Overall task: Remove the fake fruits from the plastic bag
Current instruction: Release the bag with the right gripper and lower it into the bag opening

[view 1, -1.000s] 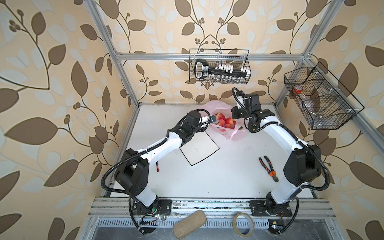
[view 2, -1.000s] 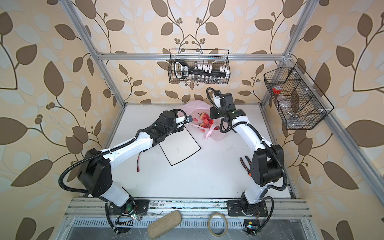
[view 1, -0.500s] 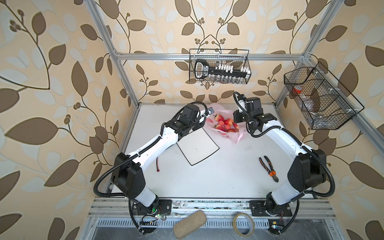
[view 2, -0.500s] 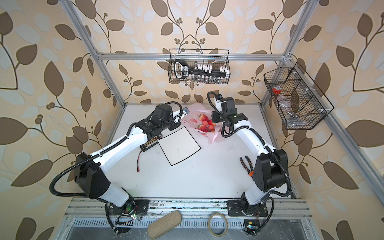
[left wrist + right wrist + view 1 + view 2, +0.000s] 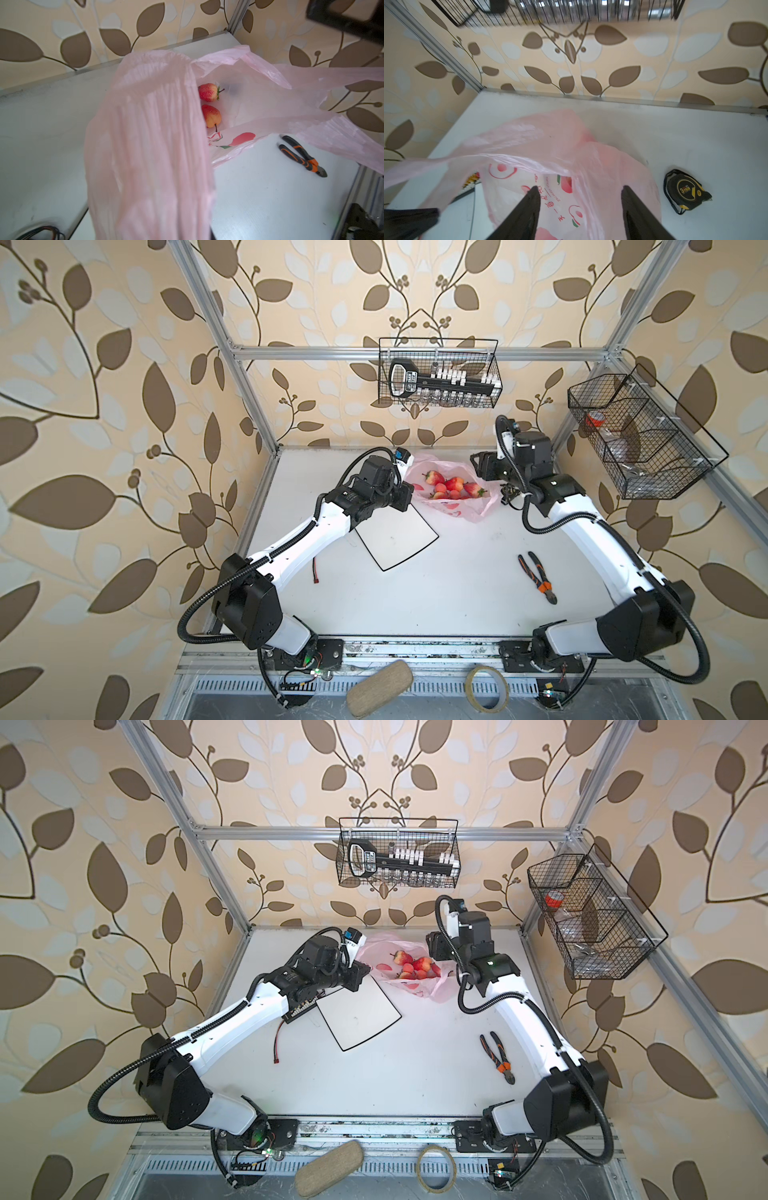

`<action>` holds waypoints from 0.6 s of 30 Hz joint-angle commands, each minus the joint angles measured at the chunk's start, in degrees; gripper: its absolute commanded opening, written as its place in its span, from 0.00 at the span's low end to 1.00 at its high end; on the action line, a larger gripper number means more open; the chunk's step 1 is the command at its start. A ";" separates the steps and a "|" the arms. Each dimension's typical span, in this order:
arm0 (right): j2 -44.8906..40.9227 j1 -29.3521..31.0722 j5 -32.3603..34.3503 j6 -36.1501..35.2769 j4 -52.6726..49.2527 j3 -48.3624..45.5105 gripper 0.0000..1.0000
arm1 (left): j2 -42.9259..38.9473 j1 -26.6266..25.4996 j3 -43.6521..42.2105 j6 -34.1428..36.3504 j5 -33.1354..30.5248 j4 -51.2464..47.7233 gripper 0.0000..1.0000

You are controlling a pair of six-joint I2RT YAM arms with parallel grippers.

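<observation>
Pink plastic bag (image 5: 478,509), fake fruits (image 5: 455,482) inside

The plastic bag (image 5: 476,509) sits in the upper middle of both top views. It is thin, crinkled and translucent pink, with its mouth gaping upward. Inside, the fake fruits (image 5: 451,486) lie clustered together: glossy red strawberries with green caps and smaller pinkish round ones. In the left wrist view a pleated stretch of the bag runs taut through the middle of the frame. Beside it a strawberry (image 5: 207,92) lies just above a red-and-yellow fruit (image 5: 211,116) with a thin dark stem. Red and green printed shapes mark the bag's wall low in the right wrist view.
</observation>
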 commanded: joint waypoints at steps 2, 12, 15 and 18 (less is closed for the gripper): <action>-3.87 5.92 0.29 -0.47 0.10 0.57 0.60 | -1.29 0.79 0.15 -9.14 4.38 4.75 0.00; 1.29 20.43 14.88 -2.49 -8.95 1.71 0.28 | -1.79 1.79 0.59 -12.00 4.99 5.29 0.00; 4.06 20.42 20.38 -0.31 -8.47 0.32 0.23 | -1.79 1.82 0.22 -12.56 4.61 5.47 0.00; 7.14 20.48 25.28 -0.23 -8.01 -0.82 0.21 | -3.75 1.84 -0.15 -13.36 4.62 5.71 0.00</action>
